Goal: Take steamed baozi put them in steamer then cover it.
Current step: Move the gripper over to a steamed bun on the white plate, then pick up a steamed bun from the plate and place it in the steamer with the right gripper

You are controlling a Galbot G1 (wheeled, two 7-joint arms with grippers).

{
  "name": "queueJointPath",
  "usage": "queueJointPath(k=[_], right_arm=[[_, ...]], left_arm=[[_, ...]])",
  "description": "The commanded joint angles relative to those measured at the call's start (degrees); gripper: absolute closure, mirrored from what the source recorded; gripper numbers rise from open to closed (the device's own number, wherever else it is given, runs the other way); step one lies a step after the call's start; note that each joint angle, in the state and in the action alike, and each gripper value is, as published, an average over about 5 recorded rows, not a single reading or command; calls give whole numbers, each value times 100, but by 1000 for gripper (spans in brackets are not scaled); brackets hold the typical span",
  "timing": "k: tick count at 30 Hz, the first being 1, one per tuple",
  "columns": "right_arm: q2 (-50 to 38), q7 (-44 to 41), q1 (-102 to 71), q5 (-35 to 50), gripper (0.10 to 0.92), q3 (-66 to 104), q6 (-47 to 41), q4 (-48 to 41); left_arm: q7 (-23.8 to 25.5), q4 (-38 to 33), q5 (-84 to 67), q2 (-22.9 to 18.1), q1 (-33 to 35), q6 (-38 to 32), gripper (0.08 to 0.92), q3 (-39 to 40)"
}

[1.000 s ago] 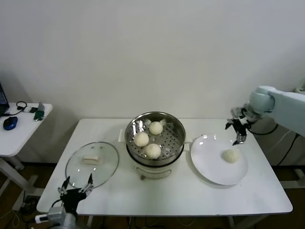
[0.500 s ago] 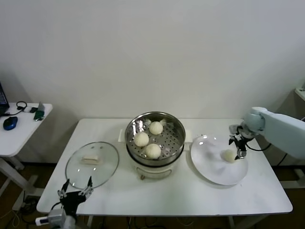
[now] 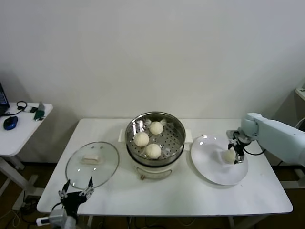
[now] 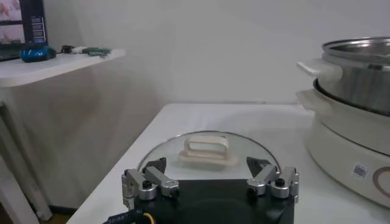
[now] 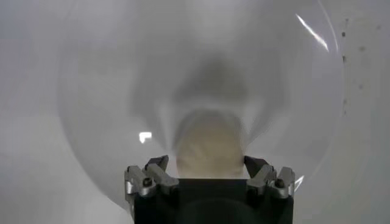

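On the white table [image 3: 167, 195] stands one steamer [image 3: 155, 143], a shiny steel pot on a white base, about in the middle. Inside it, on the perforated tray, lie three steamed baozi [image 3: 152, 150]: one far, one at the left, one near. To the right of the steamer lies one flat white plate [image 3: 209, 171], and on it is the fourth baozi [image 3: 229, 156], at the far right part of the plate. The right gripper [image 3: 237, 153] is down at this bun, with its two fingers [image 5: 149, 176] spread wide apart, one at each side of the bun; I cannot tell if they touch it. To the left of the steamer lies one cover [image 3: 92, 164], a clear glass lid with a cream handle [image 4: 207, 150], flat on the table and apart from the pot. The left gripper [image 3: 75, 190] waits at the near left edge of the table, just beside the near rim of the cover, its fingers also wide apart and holding nothing. At the far left there is a second small white table [image 3: 21, 129] with some small things on it.
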Motion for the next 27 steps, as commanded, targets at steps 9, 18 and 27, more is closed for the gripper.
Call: queueJointPath(k=[9, 18, 27], right_arm=[[32, 56, 107, 61, 246, -205, 85, -99], [-56, 137, 487, 337, 311, -394, 29, 279], [-225, 217, 1354, 860, 338, -674, -107, 1125]], left_arm=[[-14, -14, -1, -12, 27, -35, 177, -8], [-20, -9, -19, -12, -8, -51, 177, 17], [-21, -35, -36, 11, -39, -45, 177, 20]])
